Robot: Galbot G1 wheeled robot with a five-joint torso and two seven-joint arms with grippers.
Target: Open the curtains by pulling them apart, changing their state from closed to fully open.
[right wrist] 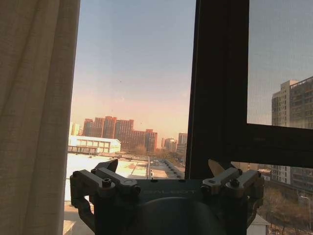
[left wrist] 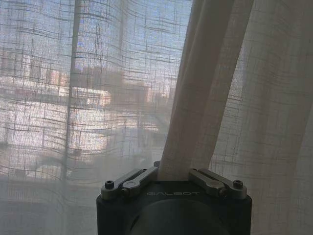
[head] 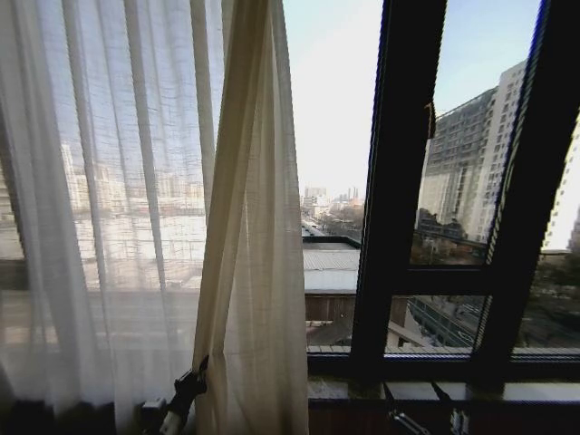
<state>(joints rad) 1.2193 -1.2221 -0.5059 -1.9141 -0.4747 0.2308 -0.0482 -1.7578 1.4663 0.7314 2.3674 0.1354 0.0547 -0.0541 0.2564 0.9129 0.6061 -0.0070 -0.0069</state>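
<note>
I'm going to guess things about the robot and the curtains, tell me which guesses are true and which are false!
1. The left gripper is pinching a bunched fold of the curtain. True.
2. The right gripper is holding curtain fabric too. False: its fingers are spread open with nothing between them, in front of the dark window frame.
3. The curtain covers the whole window. False: in the head view it hangs on the left side, and the glass to its right is uncovered.
4. City buildings show through the bare glass. True.
5. The curtain fabric is dark blue. False: it is sheer cream-white.
</note>
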